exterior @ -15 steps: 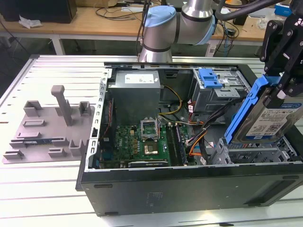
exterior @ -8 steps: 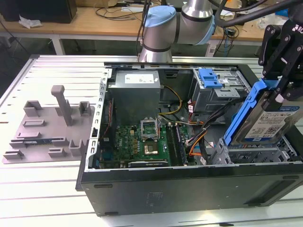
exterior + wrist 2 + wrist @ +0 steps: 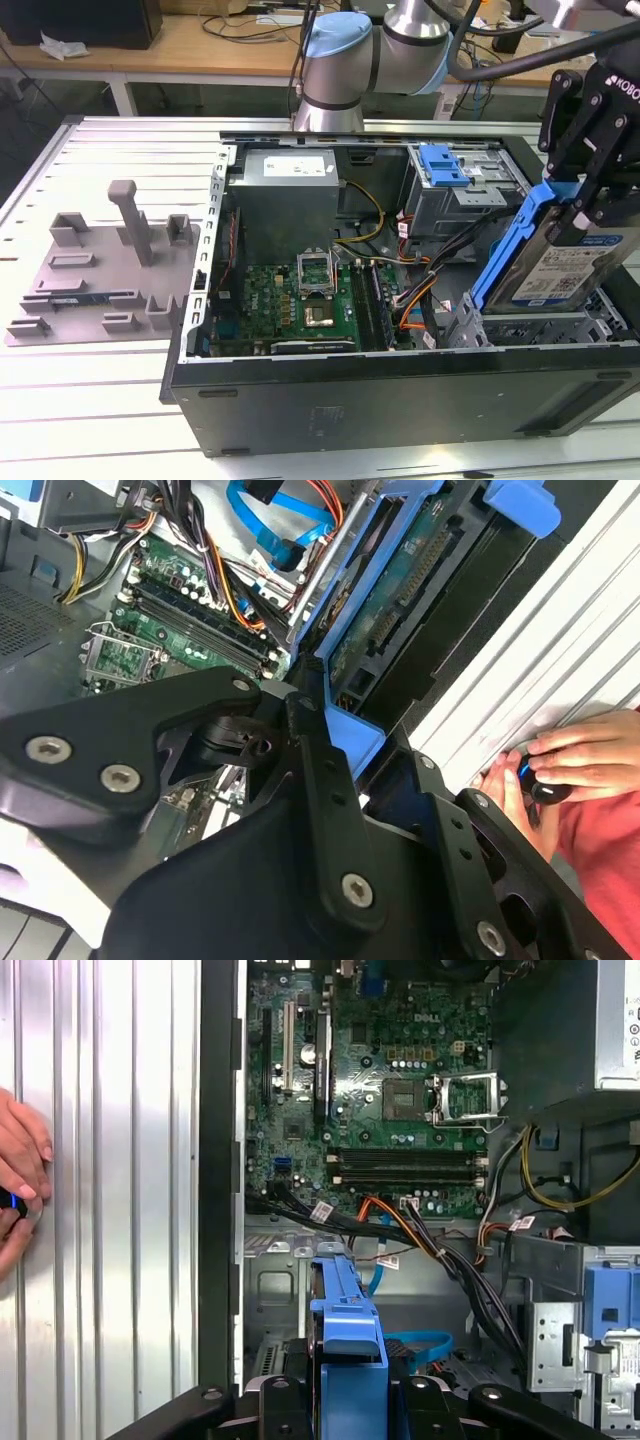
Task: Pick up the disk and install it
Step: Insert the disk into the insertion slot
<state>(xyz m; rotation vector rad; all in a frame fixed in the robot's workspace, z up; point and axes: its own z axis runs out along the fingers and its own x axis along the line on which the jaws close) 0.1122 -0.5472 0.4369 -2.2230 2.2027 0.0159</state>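
Note:
My gripper (image 3: 573, 212) is shut on the disk (image 3: 562, 268), a silver drive with a blue-and-white label in a bright blue bracket (image 3: 505, 252). I hold it tilted on edge over the metal drive cage (image 3: 540, 328) at the exterior view's right end of the open computer case (image 3: 400, 405). In the second wrist view the disk's green circuit side (image 3: 398, 592) and blue bracket (image 3: 352, 732) run away from my black fingers (image 3: 312, 772). The bracket's edge (image 3: 346, 1332) rises from my gripper (image 3: 346, 1402) in the first wrist view.
Inside the case lie the motherboard (image 3: 300, 300), cable bundles (image 3: 420, 300), a grey power supply (image 3: 288, 195) and a small blue clip (image 3: 443, 165). A grey fixture plate (image 3: 90, 270) sits on the slatted table. A person's hand (image 3: 15, 1175) rests beside the case.

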